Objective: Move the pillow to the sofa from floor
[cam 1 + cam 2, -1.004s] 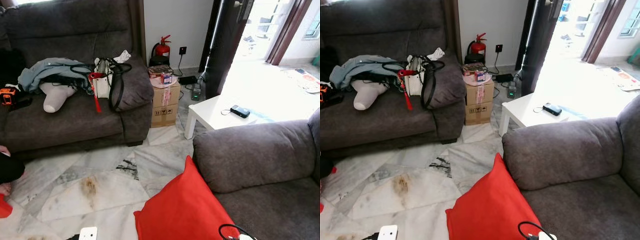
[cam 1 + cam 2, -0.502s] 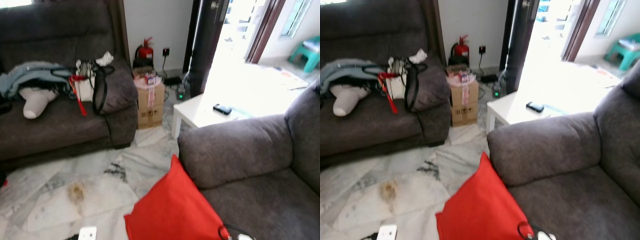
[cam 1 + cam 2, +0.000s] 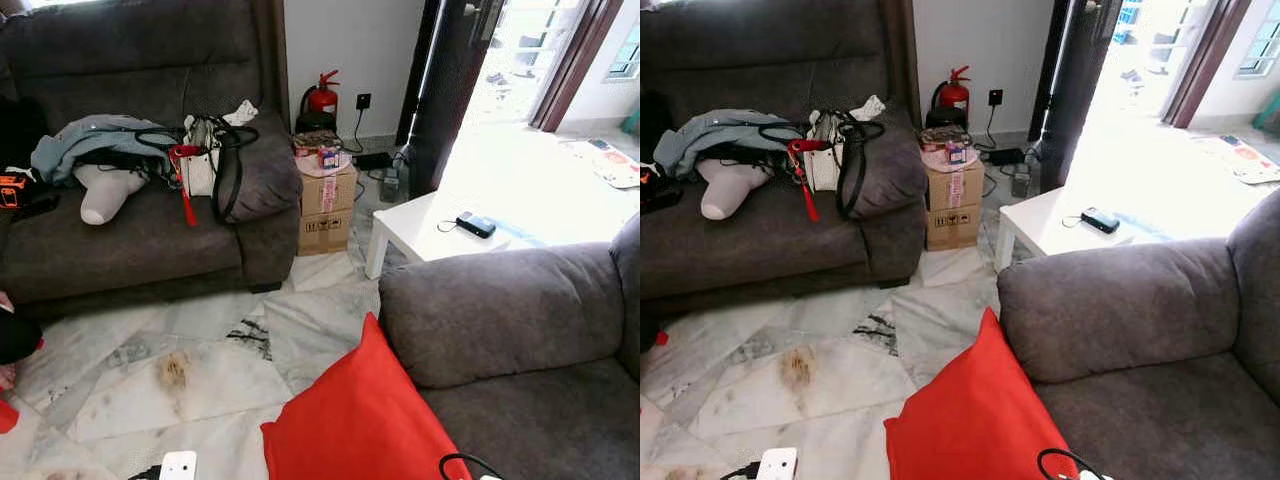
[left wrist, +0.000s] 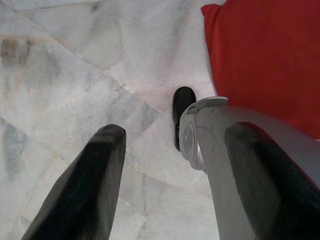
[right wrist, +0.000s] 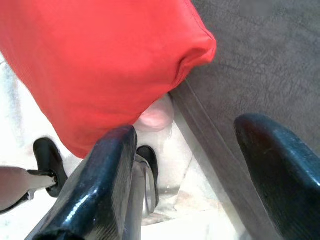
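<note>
A red pillow [image 3: 365, 425] stands on the marble floor, leaning against the arm of the near grey sofa [image 3: 510, 310] at my lower right. The right wrist view looks down on the pillow [image 5: 100, 65] beside the sofa's grey side [image 5: 265, 60]; my right gripper [image 5: 195, 165] hangs open above them, holding nothing. My left gripper [image 4: 170, 165] is open over bare floor, with the pillow's corner [image 4: 265, 55] just beyond it. My own silver leg and black foot [image 4: 182, 107] show between the fingers.
A second grey sofa [image 3: 140, 235] at the back left carries clothes, a white bag [image 3: 215, 160] and a mannequin part. Cardboard boxes [image 3: 328, 205], a fire extinguisher [image 3: 322, 98] and a white table [image 3: 430, 225] stand behind. A white part of my own left arm shows at the bottom edge. A person's dark sleeve [image 3: 15, 335] shows at the left edge.
The head camera swung right half a second ago and has swung back left. The pillow and the sofas have not moved.
</note>
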You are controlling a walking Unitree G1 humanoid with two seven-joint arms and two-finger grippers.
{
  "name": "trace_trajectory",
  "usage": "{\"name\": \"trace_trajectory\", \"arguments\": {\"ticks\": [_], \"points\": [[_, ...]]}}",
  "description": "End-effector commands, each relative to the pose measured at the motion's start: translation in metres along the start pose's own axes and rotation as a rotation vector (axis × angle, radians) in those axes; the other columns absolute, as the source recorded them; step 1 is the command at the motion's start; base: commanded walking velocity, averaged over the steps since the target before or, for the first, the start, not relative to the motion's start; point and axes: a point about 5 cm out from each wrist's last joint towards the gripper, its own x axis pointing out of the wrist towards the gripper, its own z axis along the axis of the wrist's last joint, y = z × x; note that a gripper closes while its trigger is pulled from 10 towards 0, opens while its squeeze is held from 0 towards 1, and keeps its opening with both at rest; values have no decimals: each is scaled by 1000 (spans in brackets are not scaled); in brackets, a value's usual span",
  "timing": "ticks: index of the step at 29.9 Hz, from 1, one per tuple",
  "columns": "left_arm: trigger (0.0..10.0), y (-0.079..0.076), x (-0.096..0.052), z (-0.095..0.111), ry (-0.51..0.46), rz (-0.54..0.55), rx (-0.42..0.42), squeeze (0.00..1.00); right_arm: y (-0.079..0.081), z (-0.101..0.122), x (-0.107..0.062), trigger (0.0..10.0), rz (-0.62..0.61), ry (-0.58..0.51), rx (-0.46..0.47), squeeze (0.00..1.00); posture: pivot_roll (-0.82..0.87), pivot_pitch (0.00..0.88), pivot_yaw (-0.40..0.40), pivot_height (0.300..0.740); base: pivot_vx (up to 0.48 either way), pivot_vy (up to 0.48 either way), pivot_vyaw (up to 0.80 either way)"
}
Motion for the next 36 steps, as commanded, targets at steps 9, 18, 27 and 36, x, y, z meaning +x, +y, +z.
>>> {"name": "trace_trajectory", "arguments": {"ticks": [9, 18, 27, 36], "points": [[10000, 4, 0, 6, -64, 44, 13, 0, -1, 1, -1, 10000, -22, -57, 112, 0, -44, 0, -34, 740, 0, 0, 0], [10000, 37, -7, 97, -465, 192, 38, 0, 6, 21, -3, 10000, 47, -256, 125, 0, -50, 0, -14, 740, 0, 0, 0], [10000, 48, -31, 154, -805, 267, 49, 0, 14, 166, -15, 10000, 77, -790, 97, 0, -33, 0, -6, 740, 0, 0, 0], [10000, 39, -64, 195, -1103, 257, 155, 0, 33, 195, -42, 10000, 135, -1070, 65, 0, -22, 0, 11, 740, 0, 0, 0]]}}
